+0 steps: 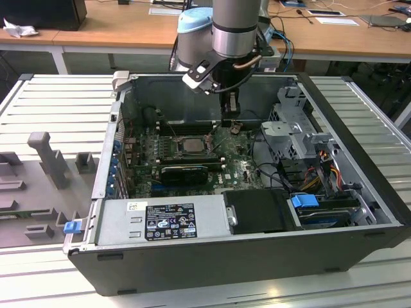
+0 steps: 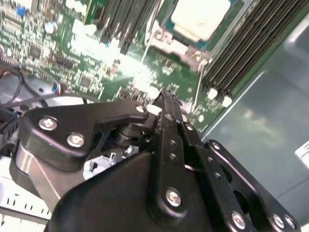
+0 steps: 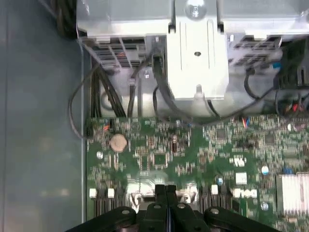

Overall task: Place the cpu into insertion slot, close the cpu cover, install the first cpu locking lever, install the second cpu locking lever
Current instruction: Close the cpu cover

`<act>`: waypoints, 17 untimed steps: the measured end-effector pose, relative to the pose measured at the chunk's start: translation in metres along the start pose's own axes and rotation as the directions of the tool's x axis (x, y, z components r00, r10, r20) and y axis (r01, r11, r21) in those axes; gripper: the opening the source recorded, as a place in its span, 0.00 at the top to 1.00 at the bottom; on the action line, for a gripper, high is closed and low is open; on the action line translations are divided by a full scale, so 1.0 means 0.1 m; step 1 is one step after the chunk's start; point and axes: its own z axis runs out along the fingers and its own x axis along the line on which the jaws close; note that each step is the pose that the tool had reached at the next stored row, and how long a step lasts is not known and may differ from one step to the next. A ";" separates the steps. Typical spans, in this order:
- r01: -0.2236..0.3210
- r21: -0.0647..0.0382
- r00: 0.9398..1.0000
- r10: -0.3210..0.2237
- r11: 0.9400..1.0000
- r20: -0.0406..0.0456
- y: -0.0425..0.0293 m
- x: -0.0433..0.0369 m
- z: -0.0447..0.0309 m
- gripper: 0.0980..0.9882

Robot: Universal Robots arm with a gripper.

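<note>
Toward the worktop's (image 1: 58, 90) edge on the exterior view's left stand grey moulded blocks (image 1: 48, 157); next comes the open computer case (image 1: 257, 263), lying on its side across the middle of the worktop, with a silver power box (image 1: 164, 219) along its near wall.

Inside the case the green board (image 1: 241, 168) covers the floor; the cpu (image 1: 191, 144) sits in the insertion slot (image 1: 173, 146) toward the board's far edge, its pale top facing up. In the second wrist view the cpu (image 2: 200, 17) shows with bright metal of the cpu cover (image 2: 164, 39) at its edge; the cover looks to be lying down round the chip, though I cannot tell whether it is latched.

Just to the exterior view's right of the slot hangs the gripper (image 1: 230, 125), low over the board; in both wrist views (image 2: 164, 96) (image 3: 166, 188) the jaws are together with nothing between them, their tip close above the board beside the socket's edge. Farther right a metal drive cage (image 1: 292, 131) fills that corner of the case.

With the chip seated and the cover apparently down, I judge the work to be at a locking lever; that calls for the closed tip to bear on a thin wire arm and steer it under its hook without scraping the board.
</note>
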 end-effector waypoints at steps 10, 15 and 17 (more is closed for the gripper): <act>0.009 0.009 1.000 -0.009 1.000 -0.002 0.152 0.002 0.133 0.99; 0.009 0.009 1.000 -0.009 1.000 -0.002 0.057 -0.002 0.127 0.99; 0.009 0.009 1.000 -0.009 1.000 -0.002 0.053 -0.002 0.126 0.99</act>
